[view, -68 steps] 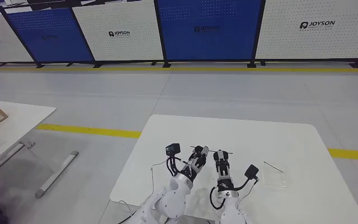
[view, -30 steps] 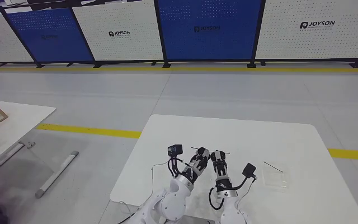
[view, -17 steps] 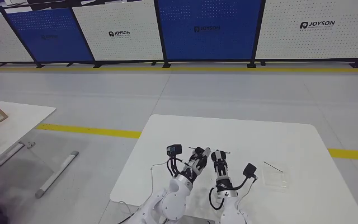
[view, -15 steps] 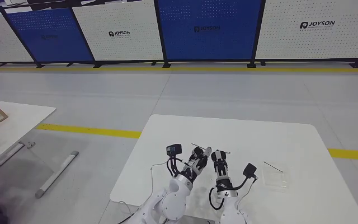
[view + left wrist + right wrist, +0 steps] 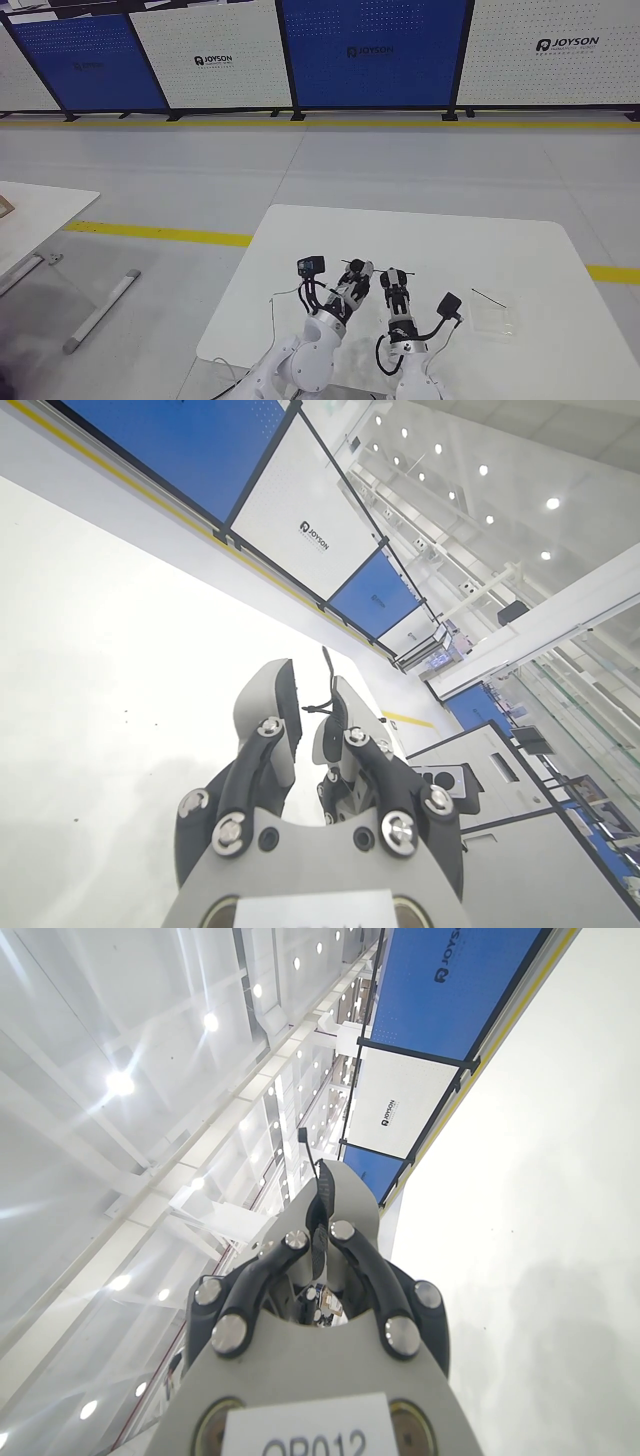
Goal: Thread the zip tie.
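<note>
The right claw (image 5: 321,1173) is clenched on the tie (image 5: 307,1148); the left claw (image 5: 312,690), released, sits just beside it; both hang above the tabletop (image 5: 420,230), near its middle.

We see a thin black zip tie (image 5: 308,1150) pinched between the closed fingers of the right gripper (image 5: 324,1173), its small square head poking past their tips. Another black strip (image 5: 328,667) rises along one pad of the left gripper (image 5: 314,672), whose fingers stand apart.
</note>
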